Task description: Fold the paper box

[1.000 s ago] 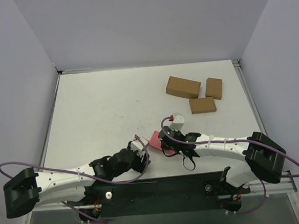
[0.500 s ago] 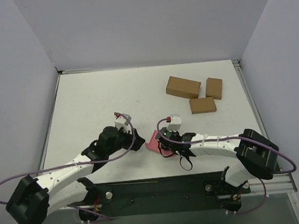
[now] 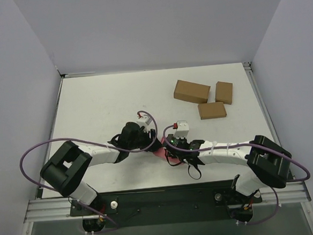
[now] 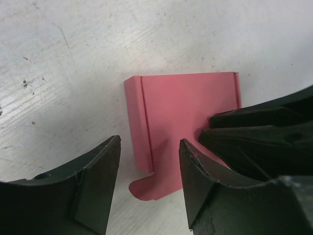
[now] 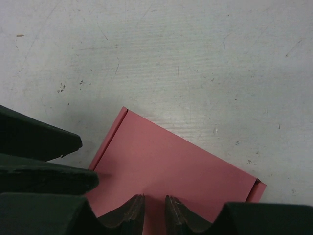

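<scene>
I see left gripper (image 4: pixel 149 188) spread, straddling paper box (image 4: pixel 188 112) at frame bottom; right gripper (image 5: pixel 154 213) near-closed on box, cannot tell if pinching.

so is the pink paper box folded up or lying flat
Lying flat. The paper box is spread on the table; a narrow side flap shows only a crease line, the rounded tab lies flat, no walls stand.

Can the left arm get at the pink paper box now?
Probably yes: the left claw hangs open over the creased edge of the paper box; the right claw covers only the other side.
</scene>
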You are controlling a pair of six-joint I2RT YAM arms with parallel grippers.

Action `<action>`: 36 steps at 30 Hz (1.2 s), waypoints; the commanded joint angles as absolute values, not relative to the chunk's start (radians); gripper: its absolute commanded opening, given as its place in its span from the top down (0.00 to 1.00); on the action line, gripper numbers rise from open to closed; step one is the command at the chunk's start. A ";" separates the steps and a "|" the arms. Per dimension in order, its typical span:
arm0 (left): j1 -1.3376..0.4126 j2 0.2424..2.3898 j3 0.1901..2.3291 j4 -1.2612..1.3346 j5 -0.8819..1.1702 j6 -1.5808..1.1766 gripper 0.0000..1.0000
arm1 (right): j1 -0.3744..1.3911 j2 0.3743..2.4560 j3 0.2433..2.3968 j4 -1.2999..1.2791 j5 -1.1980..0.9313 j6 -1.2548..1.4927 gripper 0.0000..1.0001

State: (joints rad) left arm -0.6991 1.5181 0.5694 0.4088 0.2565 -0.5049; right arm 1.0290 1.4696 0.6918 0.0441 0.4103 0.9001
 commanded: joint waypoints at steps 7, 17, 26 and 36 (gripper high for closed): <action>-0.695 1.615 0.612 0.433 0.264 -0.474 0.41 | 1.057 1.330 0.689 -0.100 0.410 0.663 0.45; -0.658 1.381 0.643 0.310 0.245 -0.495 0.24 | 1.075 1.256 0.719 -0.147 0.256 0.295 0.29; -0.503 1.192 0.761 -0.079 0.259 -0.512 0.17 | 1.218 1.451 0.830 -0.167 0.481 0.183 0.24; -0.373 1.057 0.906 -0.320 0.359 -0.427 0.14 | 1.330 1.644 0.897 -0.190 0.722 0.167 0.28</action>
